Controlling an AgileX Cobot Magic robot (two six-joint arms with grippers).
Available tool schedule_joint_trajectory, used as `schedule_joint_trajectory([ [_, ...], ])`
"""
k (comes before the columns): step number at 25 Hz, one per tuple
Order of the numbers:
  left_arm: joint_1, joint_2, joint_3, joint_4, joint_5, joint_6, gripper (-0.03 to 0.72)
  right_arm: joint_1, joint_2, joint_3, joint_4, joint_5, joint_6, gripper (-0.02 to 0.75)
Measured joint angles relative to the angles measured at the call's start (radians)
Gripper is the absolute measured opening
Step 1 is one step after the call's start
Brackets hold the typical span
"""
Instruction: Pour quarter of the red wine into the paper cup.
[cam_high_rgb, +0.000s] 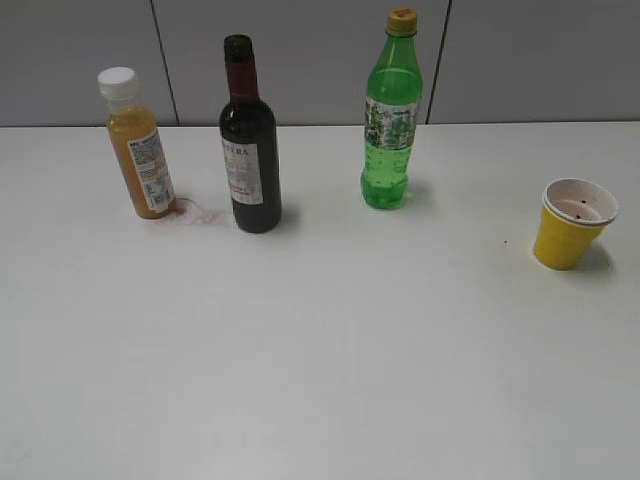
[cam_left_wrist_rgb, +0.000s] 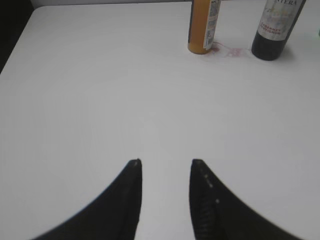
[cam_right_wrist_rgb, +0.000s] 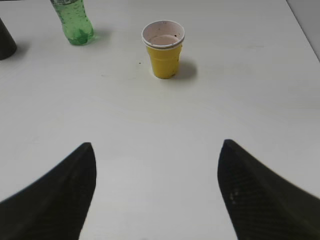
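Observation:
The red wine bottle is dark glass with a maroon neck and white label, open at the top. It stands upright at the back left and shows in the left wrist view. The yellow paper cup with a white rim stands upright at the right; it shows in the right wrist view with a stained inside. My left gripper is open and empty above bare table, well short of the bottles. My right gripper is wide open and empty, short of the cup. Neither gripper shows in the exterior view.
An orange juice bottle with a white cap stands left of the wine, with a reddish stain on the table between them. A green soda bottle stands at the back middle. The white table runs to a grey wall behind.

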Motion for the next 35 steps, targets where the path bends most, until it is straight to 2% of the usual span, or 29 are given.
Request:
schedule_joint_trajectory([
  [20,0.000,0.000,0.000,0.000,0.000,-0.001,0.239,0.000,0.022,-0.013,0.000,-0.036,-0.028,0.573],
  [29,0.000,0.000,0.000,0.000,0.000,0.000,0.239,0.000,0.291,-0.023,0.007,-0.403,-0.044,0.573],
  [35,0.000,0.000,0.000,0.000,0.000,0.000,0.239,0.000,0.516,-0.023,0.015,-0.739,-0.047,0.573],
])
